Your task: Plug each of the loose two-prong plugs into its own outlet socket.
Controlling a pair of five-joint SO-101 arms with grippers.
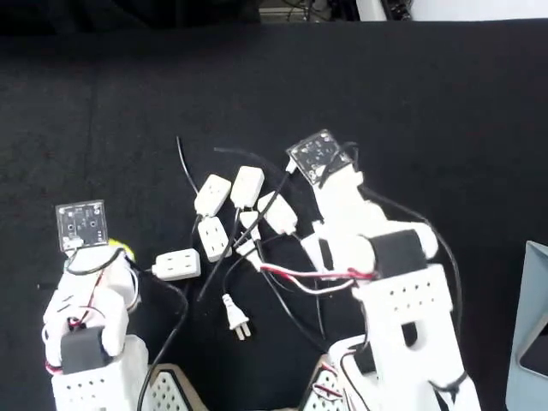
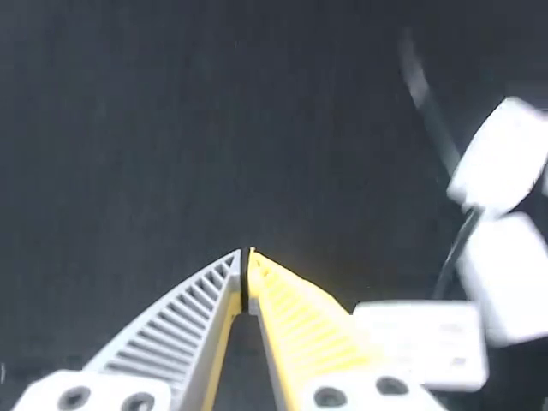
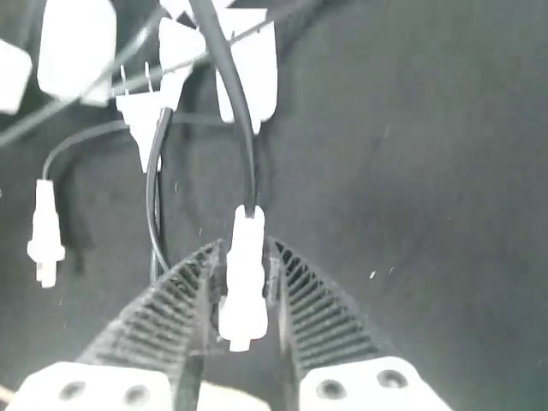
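Note:
My right gripper [image 3: 244,250] is shut on a white two-prong plug [image 3: 242,287], whose black cable runs away toward the sockets. A second plug [image 3: 141,101] lies beyond it with its prongs showing. A third loose plug [image 3: 44,235] [image 1: 234,315] lies on the cloth near the front. Several white outlet sockets [image 1: 212,195] cluster at the table's middle, beside the right arm [image 1: 342,205]. My left gripper [image 2: 247,254] is shut with nothing in it, its yellow tip [image 1: 124,253] just left of the nearest socket [image 1: 177,264] [image 2: 428,338].
Black cables [image 1: 184,167] tangle among the sockets and trail toward the front edge. A grey-blue box [image 1: 531,317] stands at the right edge. Black cloth [image 1: 411,103] covers the table, with open room at the back and far left.

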